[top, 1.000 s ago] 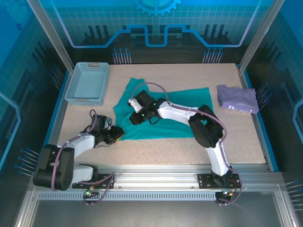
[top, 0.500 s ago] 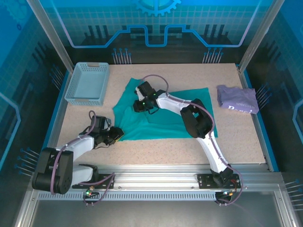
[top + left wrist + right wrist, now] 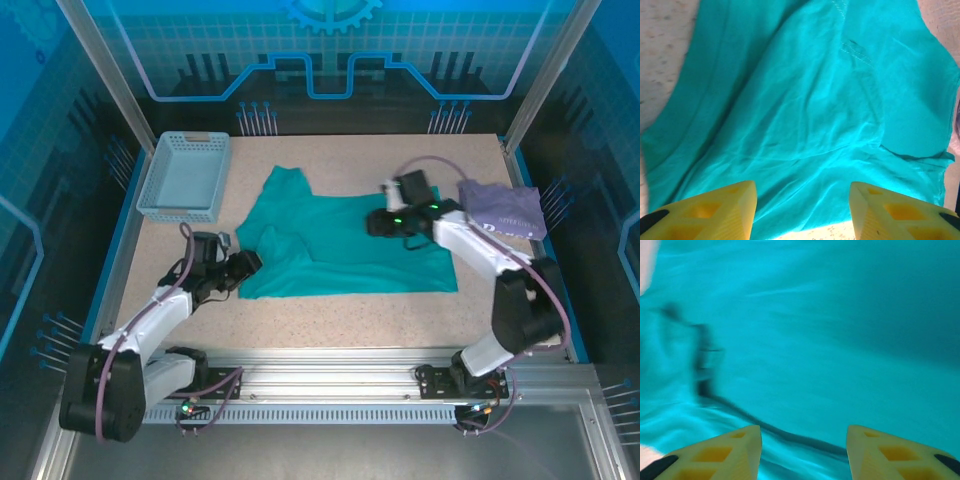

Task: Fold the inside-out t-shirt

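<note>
**Top view:** The t-shirt point(image 3: 345, 250) lies spread across the middle of the table point(image 3: 330, 320). Your left gripper point(image 3: 248, 264) sits at the cloth's near-left edge and your right gripper point(image 3: 373, 222) hangs over its far-right part. A blue basket point(image 3: 185, 178) stands well off to the outer side of the left jaws. A folded purple garment point(image 3: 503, 208) lies well off to the right of the right jaws. This view gives you the whole outline of the shirt, which neither wrist camera offers, but it is too far off to show how the jaws stand.

**Left wrist:** The yellow fingers point(image 3: 705, 212) stand apart with nothing between them. Cloth runs ahead of the tips, and its edge lies just at them, with bare table in the gap. Wrinkles and a stitched seam point(image 3: 855, 47) show well ahead of the jaws.

**Right wrist:** These fingers point(image 3: 715, 455) are also apart and empty, with cloth under and ahead of them. A dark fold line crosses just beyond the tips. The picture is blurred, so you cannot tell whether the tips touch the fabric.

**The step:** This looks like the moment to take hold for a fold.
- Set each pair of jaws squarely over an edge and pinch through both layers.
- Lift both sides together so the cloth does not drag or bunch.
- Keep the right side clear of the purple garment.
</note>
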`<state>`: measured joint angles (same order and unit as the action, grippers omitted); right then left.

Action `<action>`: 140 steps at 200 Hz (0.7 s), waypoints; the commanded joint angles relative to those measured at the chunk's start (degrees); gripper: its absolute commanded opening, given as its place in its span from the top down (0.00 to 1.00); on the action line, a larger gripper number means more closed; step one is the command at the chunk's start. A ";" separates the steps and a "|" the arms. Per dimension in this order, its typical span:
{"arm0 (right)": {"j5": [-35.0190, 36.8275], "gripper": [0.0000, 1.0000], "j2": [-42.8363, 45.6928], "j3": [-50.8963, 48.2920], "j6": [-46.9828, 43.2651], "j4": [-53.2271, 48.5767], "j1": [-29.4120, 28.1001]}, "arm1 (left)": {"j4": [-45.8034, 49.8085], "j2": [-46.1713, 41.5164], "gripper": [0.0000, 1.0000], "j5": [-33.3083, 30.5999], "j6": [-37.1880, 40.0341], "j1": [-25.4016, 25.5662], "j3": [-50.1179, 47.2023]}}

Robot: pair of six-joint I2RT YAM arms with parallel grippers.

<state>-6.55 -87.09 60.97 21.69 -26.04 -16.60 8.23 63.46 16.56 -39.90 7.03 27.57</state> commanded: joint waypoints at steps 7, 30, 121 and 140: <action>1.15 0.50 2.55 -9.09 1.86 -8.28 9.33 | -3.03 7.64 0.46 3.12 1.71 1.63 5.22; 0.67 0.50 1.20 -13.90 1.32 -7.63 14.78 | -5.70 14.58 0.46 4.42 0.71 1.67 6.90; -18.87 0.56 5.54 -29.98 7.18 -7.30 30.86 | -1.49 11.69 0.46 6.46 -2.03 1.72 -6.78; -14.32 0.56 17.13 -32.49 12.22 -10.44 29.71 | 3.87 2.69 0.45 5.02 -3.33 1.85 -9.68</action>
<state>-25.65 -79.55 33.26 27.33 -27.73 13.39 0.08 73.10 22.85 -41.08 8.43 22.63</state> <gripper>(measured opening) 0.437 0.543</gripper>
